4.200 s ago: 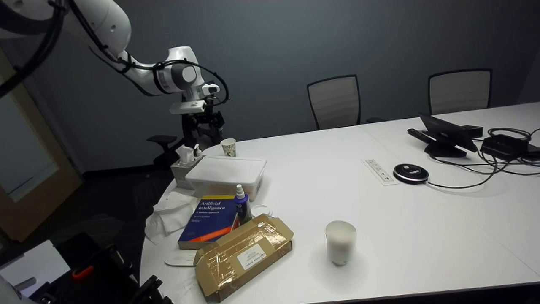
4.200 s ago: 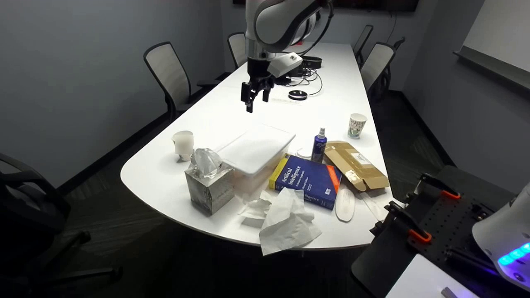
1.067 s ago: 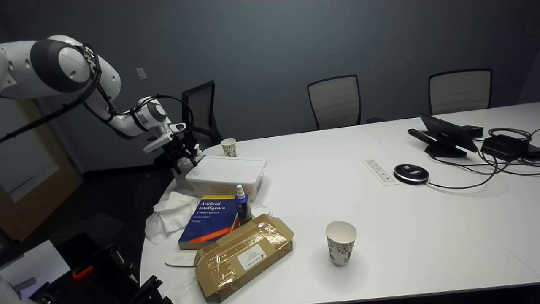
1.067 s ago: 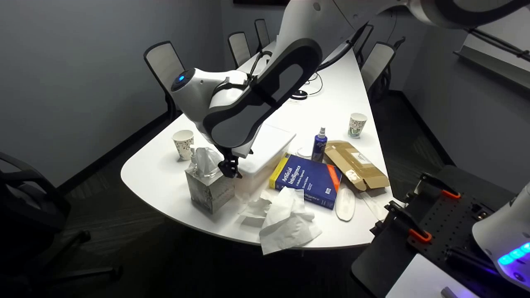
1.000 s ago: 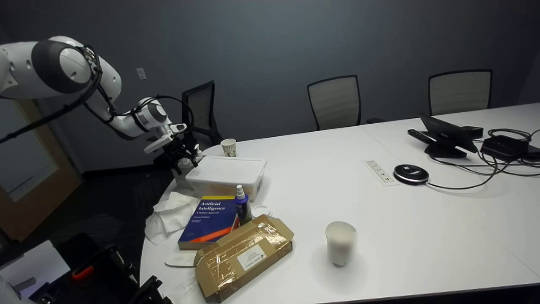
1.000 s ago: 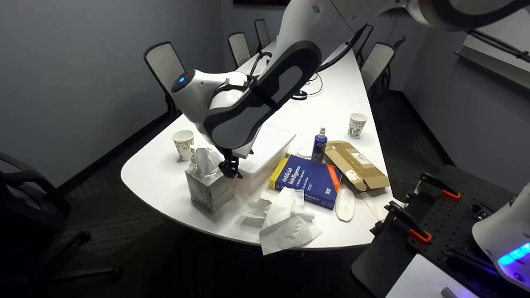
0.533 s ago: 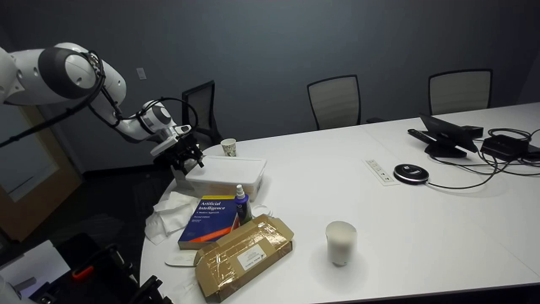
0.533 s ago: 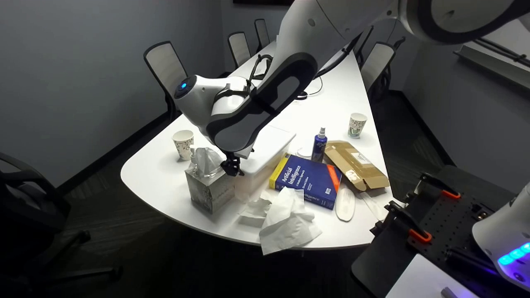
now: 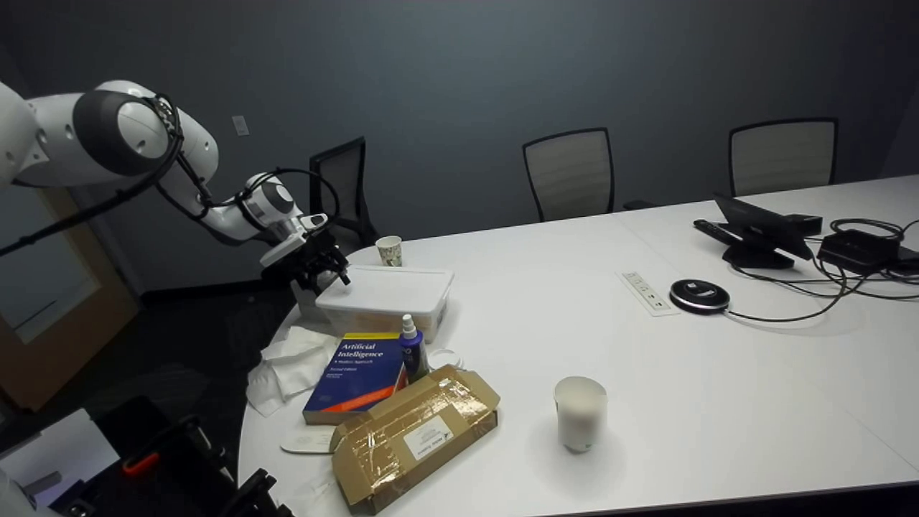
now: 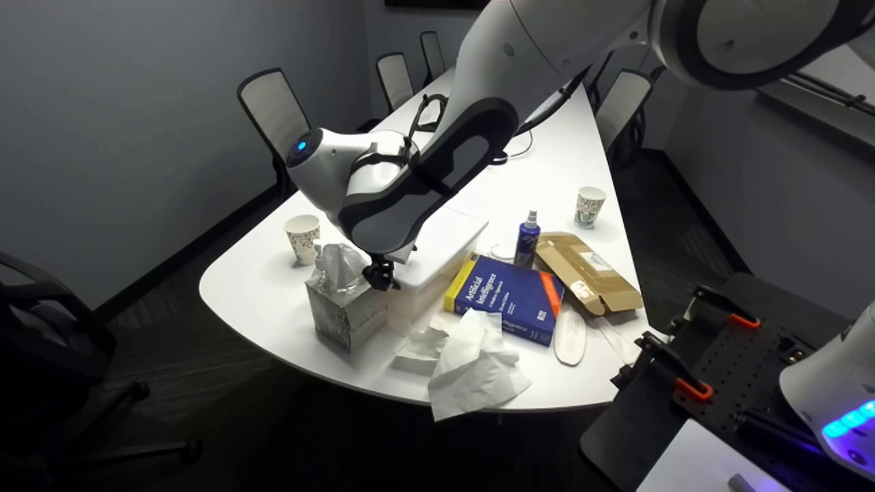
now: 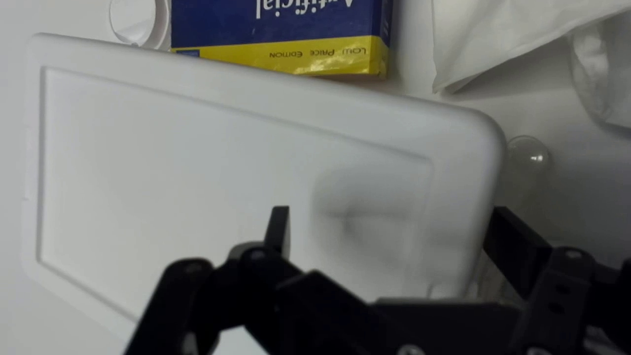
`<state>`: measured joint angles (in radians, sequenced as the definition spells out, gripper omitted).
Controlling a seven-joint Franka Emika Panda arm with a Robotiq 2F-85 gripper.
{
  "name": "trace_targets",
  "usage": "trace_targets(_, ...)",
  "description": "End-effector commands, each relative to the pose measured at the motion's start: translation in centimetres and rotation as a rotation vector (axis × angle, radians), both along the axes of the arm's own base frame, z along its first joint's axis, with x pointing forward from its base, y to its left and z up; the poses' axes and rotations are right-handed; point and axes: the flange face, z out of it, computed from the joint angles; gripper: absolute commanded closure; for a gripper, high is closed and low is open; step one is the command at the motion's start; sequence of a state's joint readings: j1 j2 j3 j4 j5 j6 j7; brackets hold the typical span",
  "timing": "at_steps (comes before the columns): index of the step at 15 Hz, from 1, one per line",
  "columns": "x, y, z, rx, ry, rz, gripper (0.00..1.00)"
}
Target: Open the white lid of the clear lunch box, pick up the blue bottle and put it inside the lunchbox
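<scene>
The clear lunch box stands on the table with its white lid shut flat on top. The lid fills much of the wrist view. The blue bottle with a white spray top stands upright beside the book in both exterior views; it is out of the wrist view. My gripper is open and empty at the lid's short end by the tissue box. One finger is over the lid, the other just beyond its edge. Touch with the lid cannot be told.
A tissue box stands close to my gripper, with a pump bottle behind it. A thick blue book, crumpled napkins, a cardboard box and paper cups lie or stand around.
My gripper has come down from high above the table to the lid's end beside the tissue box. In the last second it shifted slightly toward the lid. The lid and bottle have not moved.
</scene>
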<state>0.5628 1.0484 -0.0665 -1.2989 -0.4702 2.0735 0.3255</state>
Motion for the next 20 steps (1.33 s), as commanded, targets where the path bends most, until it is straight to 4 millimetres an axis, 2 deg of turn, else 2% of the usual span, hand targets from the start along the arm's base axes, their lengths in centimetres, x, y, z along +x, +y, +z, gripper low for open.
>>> trace_targets(1,0.4,0.6,2.0,-0.047,-0.041,-0.009,0.00)
trace_targets(7,0.8,0.0,2.7,-0.074,-0.042,-0.019,0.00)
trace_targets(11,1.0,-1.3,2.4,-0.083,-0.036,-0.040,0.00)
trace_targets(20,1.2,-2.9,1.4,-0.089,-0.025,-0.081,0.00)
